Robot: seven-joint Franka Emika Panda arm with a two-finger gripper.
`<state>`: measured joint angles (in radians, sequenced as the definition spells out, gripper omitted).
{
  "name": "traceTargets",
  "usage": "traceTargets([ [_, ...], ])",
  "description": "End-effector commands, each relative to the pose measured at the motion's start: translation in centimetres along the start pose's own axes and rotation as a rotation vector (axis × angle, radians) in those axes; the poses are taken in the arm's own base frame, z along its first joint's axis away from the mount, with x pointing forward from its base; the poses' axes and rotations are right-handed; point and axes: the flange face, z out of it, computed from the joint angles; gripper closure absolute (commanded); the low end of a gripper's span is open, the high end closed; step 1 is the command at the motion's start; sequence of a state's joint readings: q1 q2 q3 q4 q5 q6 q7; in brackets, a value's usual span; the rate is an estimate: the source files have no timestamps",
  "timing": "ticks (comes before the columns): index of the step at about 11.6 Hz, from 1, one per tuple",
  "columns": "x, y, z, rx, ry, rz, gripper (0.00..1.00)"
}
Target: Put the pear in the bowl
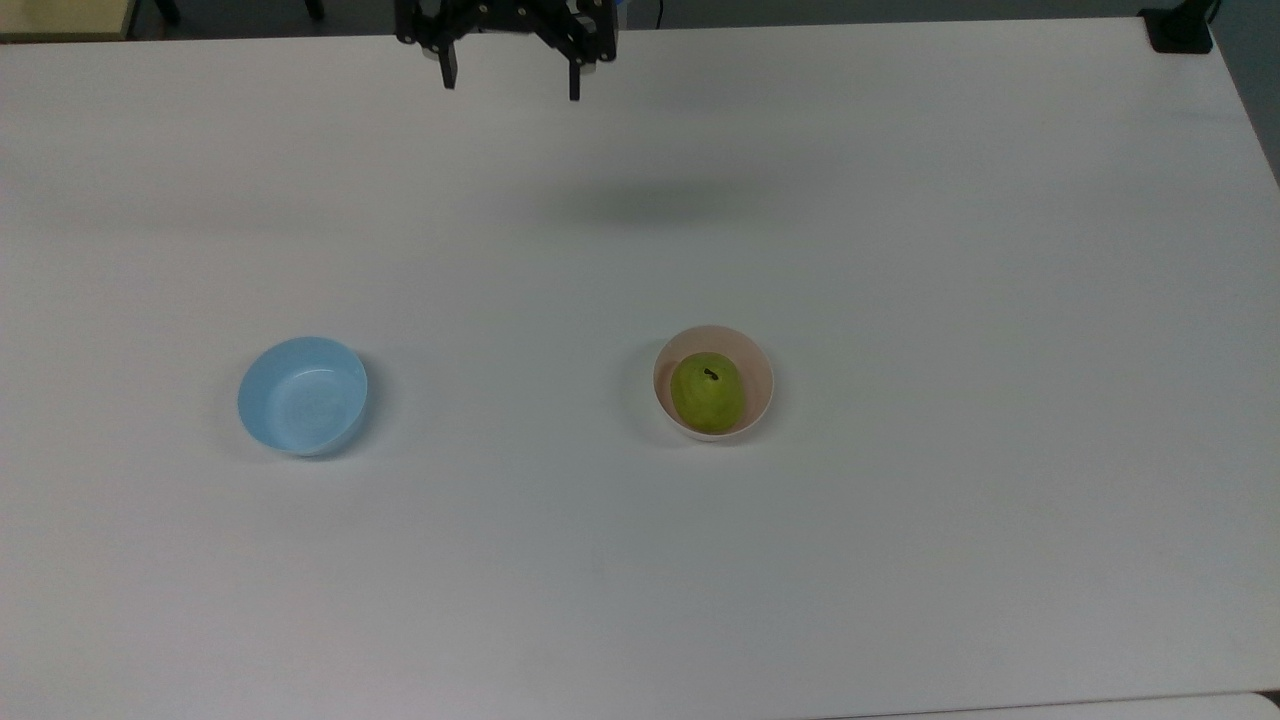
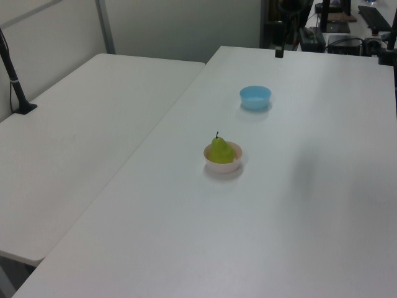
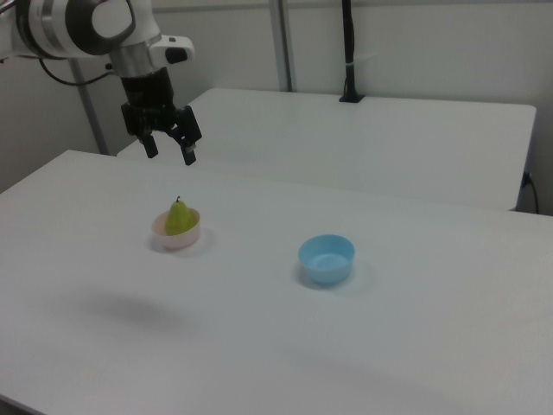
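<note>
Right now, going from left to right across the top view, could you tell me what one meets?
Light blue bowl → gripper, open above the table's far edge → pear sitting in the pink bowl.
</note>
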<state>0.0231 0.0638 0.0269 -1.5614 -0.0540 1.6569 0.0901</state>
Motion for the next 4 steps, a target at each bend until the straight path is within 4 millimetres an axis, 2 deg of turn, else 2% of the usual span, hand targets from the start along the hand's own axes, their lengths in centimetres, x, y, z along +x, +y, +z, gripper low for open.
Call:
traceTargets([
  [1, -1.54, 1.16, -0.69, 0.030, -0.026, -0.007, 0.00],
  [2, -1.73, 1.29, -1.33, 0.031, -0.015, -0.008, 0.00],
  [4, -1.72, 1.12, -1.36, 0.031, -0.013, -0.006, 0.00],
])
